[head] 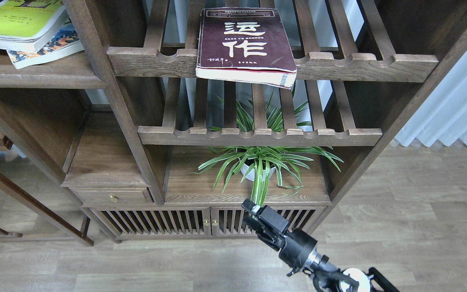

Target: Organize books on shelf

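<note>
While the yellow-green book [16, 20] is lying flat at the far upper left, it is resting on top of the smaller book with the blue picture [51, 46], and both are sitting on the solid dark-brown shelf [35, 75], with the lower book's corner peeking out to the right. Further right, the thick maroon book [243, 44] is lying on the upper slatted rack [359, 65], its front edge hanging slightly past the scalloped rail. Below it, a striped green plant [264, 164] in a white pot is sitting on the cabinet's lower board. In front of the plant, the right gripper [251, 215] is hovering low, well apart from every book, holding nothing; whether its fingers are parted cannot be told. The left gripper is not showing in the view.
</note>
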{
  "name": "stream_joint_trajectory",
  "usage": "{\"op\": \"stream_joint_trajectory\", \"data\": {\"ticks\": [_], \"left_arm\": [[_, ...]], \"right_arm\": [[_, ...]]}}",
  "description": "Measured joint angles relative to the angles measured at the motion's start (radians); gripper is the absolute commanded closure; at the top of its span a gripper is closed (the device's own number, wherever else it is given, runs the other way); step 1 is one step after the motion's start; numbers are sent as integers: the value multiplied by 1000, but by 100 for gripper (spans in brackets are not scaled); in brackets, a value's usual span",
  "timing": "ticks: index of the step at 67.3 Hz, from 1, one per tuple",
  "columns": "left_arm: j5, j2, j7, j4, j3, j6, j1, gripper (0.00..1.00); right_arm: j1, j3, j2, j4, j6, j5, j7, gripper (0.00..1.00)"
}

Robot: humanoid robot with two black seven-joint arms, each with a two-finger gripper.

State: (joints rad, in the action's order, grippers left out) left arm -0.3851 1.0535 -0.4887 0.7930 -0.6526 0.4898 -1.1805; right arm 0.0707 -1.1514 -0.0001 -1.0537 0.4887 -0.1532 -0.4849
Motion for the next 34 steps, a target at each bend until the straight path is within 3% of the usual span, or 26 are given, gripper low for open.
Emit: {"op": "stream_joint_trajectory", "data": {"ticks": [18,34], "left_arm": [[0,31,0,6,1,0,147,0],[2,28,0,6,3,0,193,1]], "right_arm": [[0,1,0,0,0,-1,0,1],[5,1,0,0,0,-2,0,1]]}}
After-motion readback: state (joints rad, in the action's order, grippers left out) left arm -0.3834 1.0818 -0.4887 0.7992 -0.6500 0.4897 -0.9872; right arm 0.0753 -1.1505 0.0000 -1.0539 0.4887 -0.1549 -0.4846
